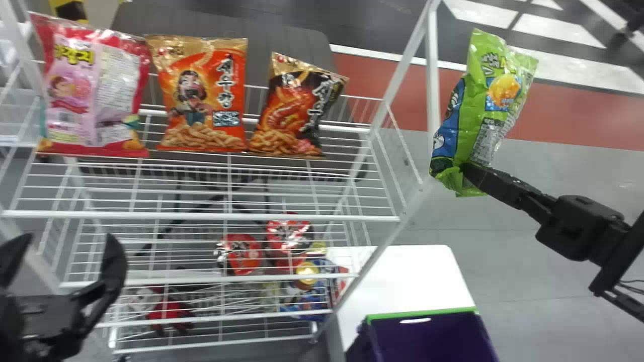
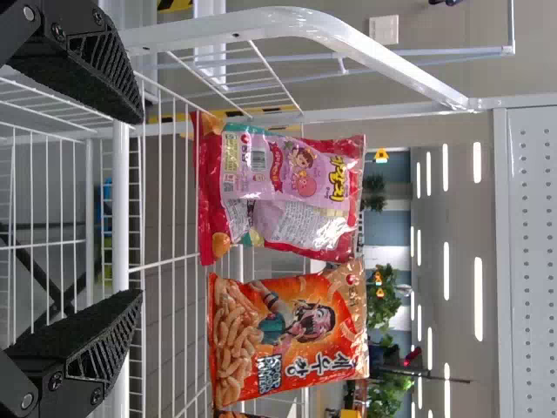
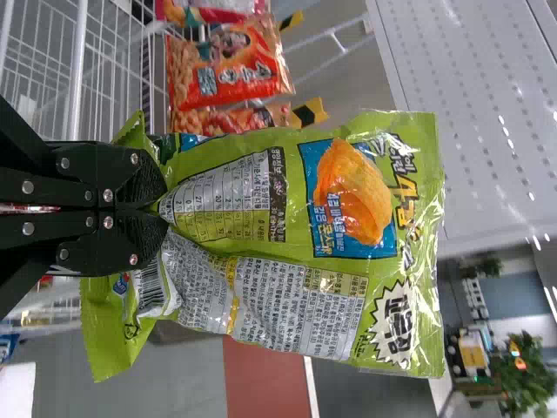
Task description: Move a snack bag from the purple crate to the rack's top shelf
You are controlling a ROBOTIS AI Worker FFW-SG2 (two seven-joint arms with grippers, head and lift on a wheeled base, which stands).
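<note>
The right hand (image 1: pixel 469 173) pinches the green chip bag (image 1: pixel 490 100) near its bottom, holding it aloft to the right of the white wire rack (image 1: pixel 201 216). The left hand (image 1: pixel 68 241) hangs spread before the rack.

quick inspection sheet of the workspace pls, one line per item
surface: white wire top shelf; white table lower right, by the crate
job's things: green bag held beyond the rack's right side; purple crate low at right
clutter: pink bag, orange bag and dark bag in a row on the top shelf; red packs lower down
grippers: right gripper shut on the green bag's lower end; left gripper open
cables: thin cable by the right arm
surroundings: grey floor, red band
</note>
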